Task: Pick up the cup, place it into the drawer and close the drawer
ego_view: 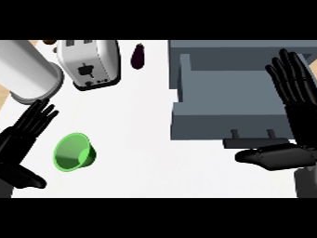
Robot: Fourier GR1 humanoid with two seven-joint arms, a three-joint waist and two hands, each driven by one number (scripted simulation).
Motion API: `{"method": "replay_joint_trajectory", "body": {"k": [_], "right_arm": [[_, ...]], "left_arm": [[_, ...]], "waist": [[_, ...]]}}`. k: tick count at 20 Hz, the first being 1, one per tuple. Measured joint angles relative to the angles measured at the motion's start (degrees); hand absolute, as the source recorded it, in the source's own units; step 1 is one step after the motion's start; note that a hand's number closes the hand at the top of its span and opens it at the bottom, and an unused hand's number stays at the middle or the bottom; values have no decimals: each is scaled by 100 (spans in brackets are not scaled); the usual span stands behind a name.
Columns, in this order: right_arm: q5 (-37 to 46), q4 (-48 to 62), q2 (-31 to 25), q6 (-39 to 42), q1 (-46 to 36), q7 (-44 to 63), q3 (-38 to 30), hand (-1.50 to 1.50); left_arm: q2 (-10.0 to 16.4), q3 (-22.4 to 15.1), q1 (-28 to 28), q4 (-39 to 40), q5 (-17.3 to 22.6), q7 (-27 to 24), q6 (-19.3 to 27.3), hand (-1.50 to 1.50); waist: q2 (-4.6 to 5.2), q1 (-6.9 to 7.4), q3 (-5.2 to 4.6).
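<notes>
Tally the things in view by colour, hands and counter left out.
Green: 1, cup
White: 2, toaster, cylinder
Purple: 1, eggplant
Grey: 1, drawer
Total: 5
The brown bit at the top edge is too small to tell, so not counted.

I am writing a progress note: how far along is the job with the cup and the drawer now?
Done: only that the drawer stands open, with nothing visible inside. In hand: nothing; the cup is on the counter, just right of the open left hand, not held. The right hand is open at the drawer's right side. Left: grasp the cup, put it in the drawer, close it.
</notes>
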Motion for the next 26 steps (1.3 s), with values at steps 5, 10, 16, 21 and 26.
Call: {"method": "replay_joint_trajectory", "body": {"k": [5,10,16,21,26], "right_arm": [[-16,80,-9,10,-161,64,-60,-150],[-105,69,-50,40,-328,201,-143,-150],[-199,61,-128,112,-407,275,-241,-150],[-265,78,-173,169,-406,255,-313,-150],[-252,96,-148,181,-428,255,-269,-150]], "left_arm": [[-28,-55,-300,1225,-835,-940,144,-150],[5,-154,-719,2575,-1501,-1783,538,-150],[86,-302,-1118,3935,-2048,-2733,1012,-150],[42,-350,-1448,4702,-2232,-3184,1290,-150],[-45,-408,-1504,5083,-2328,-3573,1453,-150]], "waist": [[1,-9,-1],[6,-25,-4],[20,-65,-11],[37,-106,-17],[48,-118,-23]]}}
